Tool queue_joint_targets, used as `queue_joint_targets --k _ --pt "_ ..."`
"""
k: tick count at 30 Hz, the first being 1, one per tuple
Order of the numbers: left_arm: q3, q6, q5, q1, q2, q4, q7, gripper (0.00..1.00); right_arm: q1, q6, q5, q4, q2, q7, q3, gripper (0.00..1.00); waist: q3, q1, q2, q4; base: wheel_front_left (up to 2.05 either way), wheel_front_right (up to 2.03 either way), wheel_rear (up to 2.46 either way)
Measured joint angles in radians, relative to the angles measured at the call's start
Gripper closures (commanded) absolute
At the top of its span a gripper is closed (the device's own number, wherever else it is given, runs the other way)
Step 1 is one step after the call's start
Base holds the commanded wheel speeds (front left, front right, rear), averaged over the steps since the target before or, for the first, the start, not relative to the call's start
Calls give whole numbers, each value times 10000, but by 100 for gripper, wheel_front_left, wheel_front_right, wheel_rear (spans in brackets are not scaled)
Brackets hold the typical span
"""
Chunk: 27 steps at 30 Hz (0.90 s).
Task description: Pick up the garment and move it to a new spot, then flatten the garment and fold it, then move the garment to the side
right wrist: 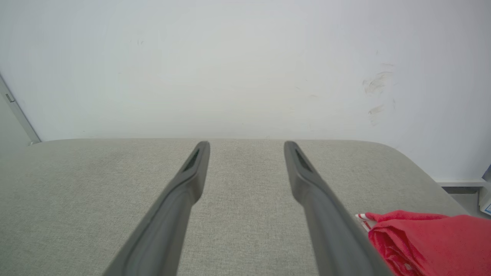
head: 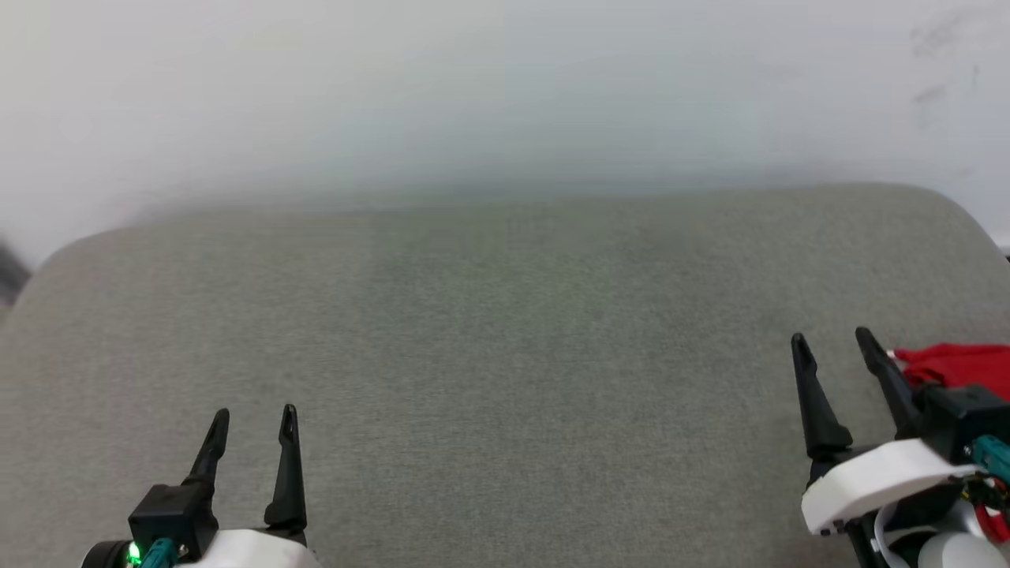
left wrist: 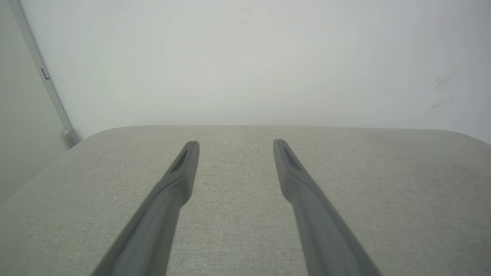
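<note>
Hovering well above the grey fabric surface (head: 505,355), both hands are spread wide with nothing between their fingers. The left hand (head: 256,412) sits at the lower left of the head view and the right hand (head: 830,335) at the lower right. Each wrist view shows the same between the fingers: the left hand (left wrist: 236,142) and the right hand (right wrist: 247,142) frame only bare fabric, with the pale wall (head: 505,95) beyond.

The garment (head: 959,364) lies at the far right edge of the head view, a red heap cut off by the frame and partly hidden behind the right hand's body. In the right wrist view the garment (right wrist: 429,241) fills the lower right corner, with layered red folds and a bit of red-white striped trim just beside the outer finger. I cannot tell whether the two touch.

This fits two stages — a bunched shirt waiting at the side to be picked up, or a folded one already set aside there. The pictures do not settle which.

The risks come from that closeness. A sideways swing of the right arm could catch the trim on the finger and drag the cloth, undoing any fold. The heap also lies towards the surface's rounded right end, so a nudge could send it over. With most of it outside the head view, any grasp would be poorly aimed and might pinch only one layer.
</note>
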State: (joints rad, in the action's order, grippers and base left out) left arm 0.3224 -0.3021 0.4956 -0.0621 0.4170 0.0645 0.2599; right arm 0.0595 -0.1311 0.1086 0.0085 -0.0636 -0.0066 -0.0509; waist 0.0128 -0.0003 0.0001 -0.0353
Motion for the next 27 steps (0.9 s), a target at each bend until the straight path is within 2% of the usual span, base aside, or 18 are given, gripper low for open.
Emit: queue_joint_targets --k 5,11,24,25,27 --pt "-31 33 -38 -315 -46 25 2 0 -759 0 90 -731 52 234 73 0 427 0 0 369 0 0 0" --pt "13 165 -132 -520 -217 -4 2 0 -1413 0 215 -1080 81 441 -4 0 603 1 0 360 0 0 0" --pt "-249 625 -334 -562 -508 -230 2 0 -1409 0 257 -1168 100 497 65 0 532 2 0 350 0 0 0" --pt "-249 648 -336 -563 -531 -261 -6 100 -1419 0 257 -1150 102 477 61 100 525 3 0 367 0 0 0" --pt "-178 646 -332 -617 -612 -433 -29 100 -1511 0 257 -949 104 485 73 100 523 3 0 366 0 0 0"
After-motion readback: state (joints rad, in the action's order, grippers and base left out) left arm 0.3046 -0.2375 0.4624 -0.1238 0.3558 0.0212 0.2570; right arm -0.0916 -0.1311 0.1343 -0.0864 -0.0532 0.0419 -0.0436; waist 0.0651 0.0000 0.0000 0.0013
